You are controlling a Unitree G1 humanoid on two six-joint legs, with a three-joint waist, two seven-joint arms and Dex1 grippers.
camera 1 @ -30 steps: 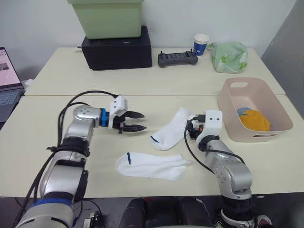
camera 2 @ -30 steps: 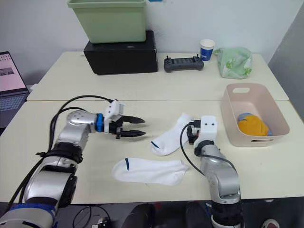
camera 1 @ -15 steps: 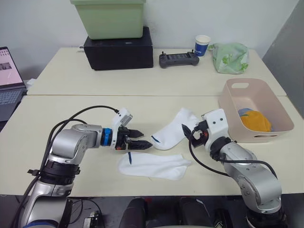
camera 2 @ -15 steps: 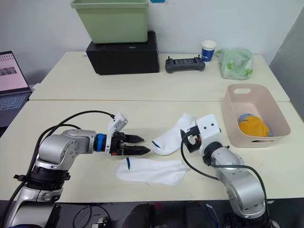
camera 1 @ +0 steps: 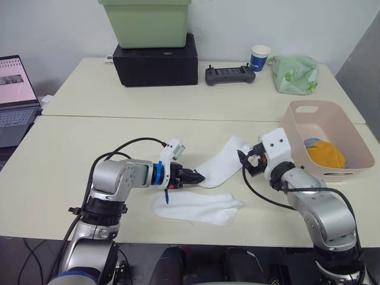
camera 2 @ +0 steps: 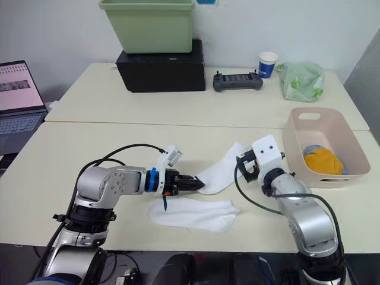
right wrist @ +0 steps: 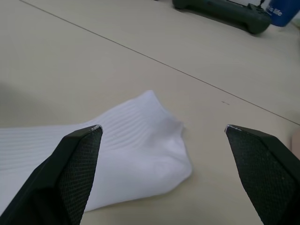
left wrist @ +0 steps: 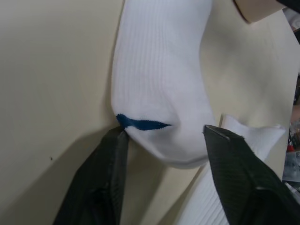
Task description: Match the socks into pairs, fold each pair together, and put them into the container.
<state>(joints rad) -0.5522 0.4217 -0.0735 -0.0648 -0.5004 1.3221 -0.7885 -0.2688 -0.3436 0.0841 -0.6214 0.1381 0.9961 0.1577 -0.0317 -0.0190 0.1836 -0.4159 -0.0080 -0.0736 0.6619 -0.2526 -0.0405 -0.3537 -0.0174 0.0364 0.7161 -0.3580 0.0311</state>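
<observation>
White socks: one (camera 1: 224, 167) lay between the spread fingers of the left gripper (camera 1: 199, 177), the other (camera 1: 196, 206) beside it; right gripper (right wrist: 164, 136) gaped; orange and blue socks (camera 1: 323, 152) were already binned.

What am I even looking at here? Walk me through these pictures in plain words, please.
This is a humanoid robot with two arms, each ending in a two-fingered black gripper. Two pictures look down from its head; the other two come from cameras on its wrists.

On the table lie two white socks. The left gripper has its fingers open around the toe of the angled sock, by its dark blue mark. The right gripper is open at that sock's other end. Nothing is gripped yet. The second sock lies flat nearer the robot.

The pink basket on the right already holds orange and blue socks.
</observation>
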